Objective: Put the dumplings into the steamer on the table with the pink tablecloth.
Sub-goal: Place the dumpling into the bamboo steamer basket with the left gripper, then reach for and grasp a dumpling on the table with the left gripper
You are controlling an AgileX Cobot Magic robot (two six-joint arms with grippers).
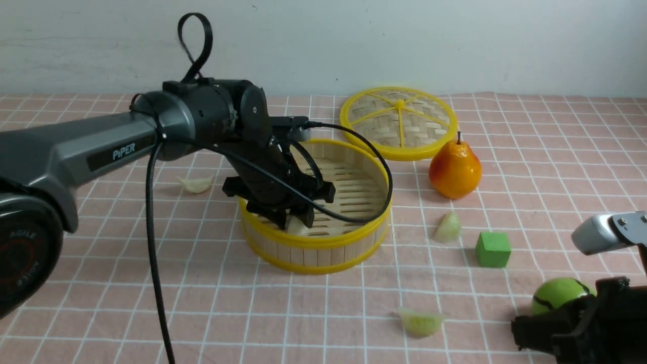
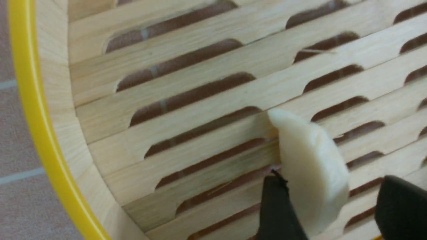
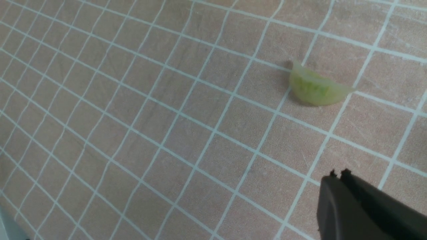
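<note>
While the left fingers (image 2: 282, 210) stand apart, the lid (image 1: 399, 123) (yellow-spoked) lies behind the steamer (image 1: 316, 255).

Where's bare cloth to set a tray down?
Best: front left, left of and nearer than the steamer. Also far right, beyond the green cube and right of the pear. Crowded: cube, green ball and right arm.

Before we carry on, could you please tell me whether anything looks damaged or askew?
Nothing stands out: the steamer sits flat, its lid lies whole behind it, and the pear stands upright.
</note>
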